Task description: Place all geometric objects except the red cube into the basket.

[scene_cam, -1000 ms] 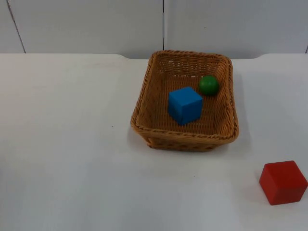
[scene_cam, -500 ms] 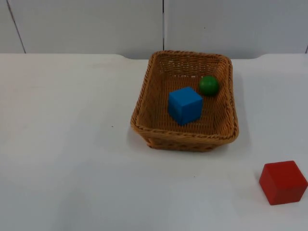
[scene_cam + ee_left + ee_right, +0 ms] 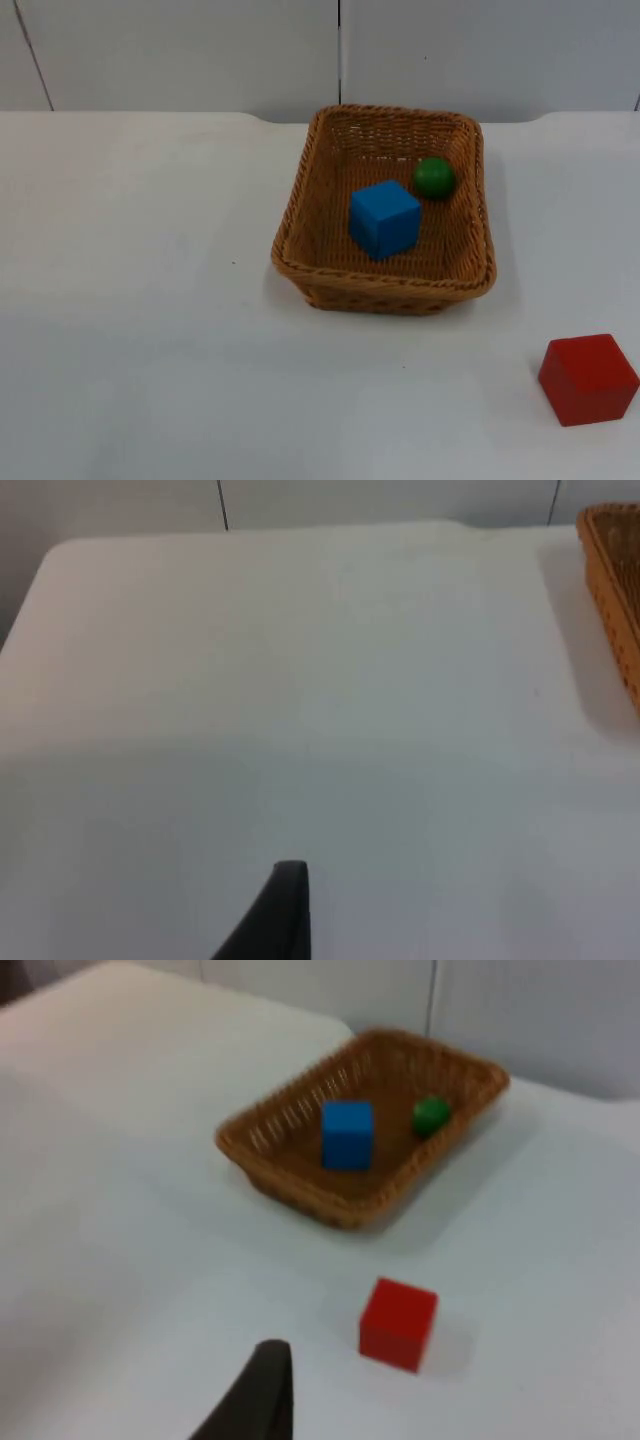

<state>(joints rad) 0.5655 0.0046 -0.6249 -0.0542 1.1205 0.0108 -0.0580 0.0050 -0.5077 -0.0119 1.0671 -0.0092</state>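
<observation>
A woven basket stands at the middle of the table, a little toward the back. Inside it lie a blue cube and a green ball. The red cube rests on the table at the front right, apart from the basket. My left gripper hovers over bare table left of the basket's rim. My right gripper hangs back above the table, near the red cube and short of the basket with the blue cube and green ball. My right arm is moving.
White table stretches wide to the left and front of the basket. The grey partition wall closes off the back.
</observation>
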